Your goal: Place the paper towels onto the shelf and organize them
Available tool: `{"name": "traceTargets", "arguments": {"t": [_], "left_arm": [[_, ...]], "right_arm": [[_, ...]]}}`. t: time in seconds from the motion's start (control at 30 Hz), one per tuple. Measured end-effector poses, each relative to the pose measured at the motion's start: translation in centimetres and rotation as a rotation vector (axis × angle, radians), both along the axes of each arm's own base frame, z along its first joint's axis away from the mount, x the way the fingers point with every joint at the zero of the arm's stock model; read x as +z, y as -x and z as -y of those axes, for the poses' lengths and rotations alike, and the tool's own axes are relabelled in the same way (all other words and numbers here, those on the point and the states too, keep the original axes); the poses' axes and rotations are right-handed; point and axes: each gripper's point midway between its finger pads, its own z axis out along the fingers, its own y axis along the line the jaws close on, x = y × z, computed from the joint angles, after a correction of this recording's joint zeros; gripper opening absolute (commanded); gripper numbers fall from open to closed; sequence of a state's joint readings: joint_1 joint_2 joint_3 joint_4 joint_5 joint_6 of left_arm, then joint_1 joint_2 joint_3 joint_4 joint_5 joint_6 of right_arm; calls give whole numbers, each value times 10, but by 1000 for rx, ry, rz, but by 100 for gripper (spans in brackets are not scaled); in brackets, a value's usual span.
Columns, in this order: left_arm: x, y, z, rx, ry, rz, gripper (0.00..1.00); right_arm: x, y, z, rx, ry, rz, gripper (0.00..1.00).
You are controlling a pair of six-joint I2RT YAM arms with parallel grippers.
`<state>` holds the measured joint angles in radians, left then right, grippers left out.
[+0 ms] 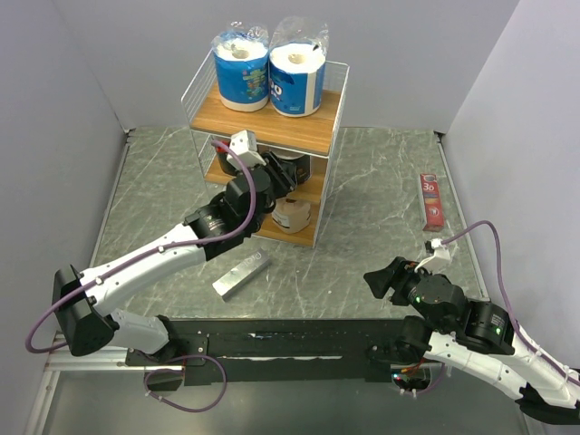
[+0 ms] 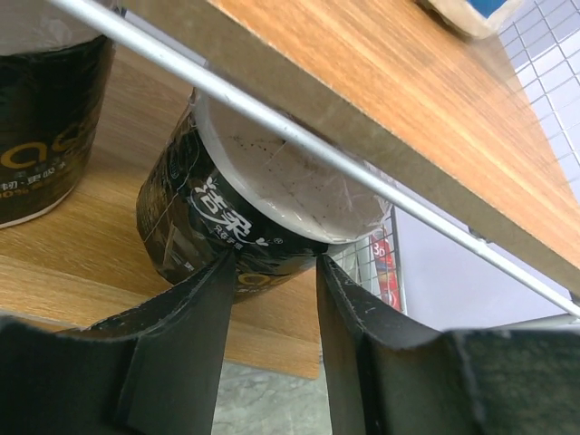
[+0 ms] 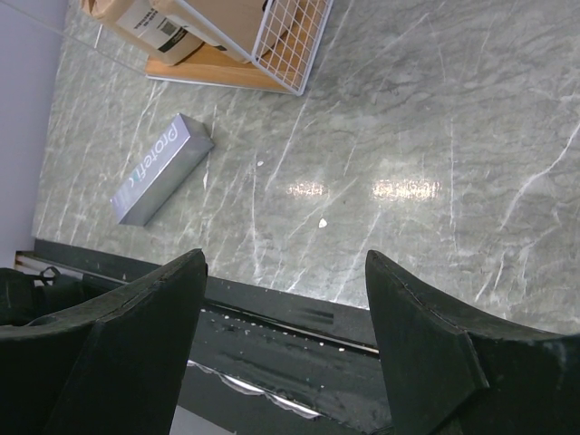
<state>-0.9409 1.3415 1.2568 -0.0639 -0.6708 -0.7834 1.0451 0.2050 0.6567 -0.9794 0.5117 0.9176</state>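
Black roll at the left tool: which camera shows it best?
The left wrist view: the black roll fills it, label readable. From the top it is mostly hidden under the upper board of the shelf. The right wrist view misses it.

Two blue printed plastic-wrapped paper towel rolls (image 1: 242,72) are counted on the top board of the one white wire shelf with light wooden boards (image 1: 272,122), and two black-wrapped rolls (image 2: 227,227) on its middle board. Two brown paper-wrapped rolls are clearly made out. One flat silver bar (image 1: 241,275) and one slim red box (image 1: 431,201) are counted.
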Motion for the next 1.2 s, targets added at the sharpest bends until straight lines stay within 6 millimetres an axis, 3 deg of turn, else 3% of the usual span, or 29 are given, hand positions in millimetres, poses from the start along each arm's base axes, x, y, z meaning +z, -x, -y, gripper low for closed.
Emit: {"name": "traceTargets", "arguments": {"t": [0.23, 0.4, 0.47, 0.67, 0.73, 0.93, 1.2], "left_arm": [[-8, 5, -4, -10, -5, -10, 54], [-23, 30, -25, -59, 1, -32, 65], [-15, 41, -31, -89, 14, -25, 68], [15, 78, -46, -225, 32, 18, 86], [21, 93, -54, -274, 25, 33, 98], [33, 127, -79, -363, -3, 80, 97], [47, 153, -99, -429, -16, 156, 97]], "right_arm": [[6, 1, 1, 0, -11, 6, 79], [17, 2, 5, 2, -22, 21, 83], [20, 3, 6, 15, -12, 32, 99], [32, 9, 6, 101, 24, 85, 100], [43, 11, 6, 122, 12, 108, 100], [83, 11, 8, 130, -32, 175, 100], [146, -1, -12, 152, -47, 241, 100]]}}
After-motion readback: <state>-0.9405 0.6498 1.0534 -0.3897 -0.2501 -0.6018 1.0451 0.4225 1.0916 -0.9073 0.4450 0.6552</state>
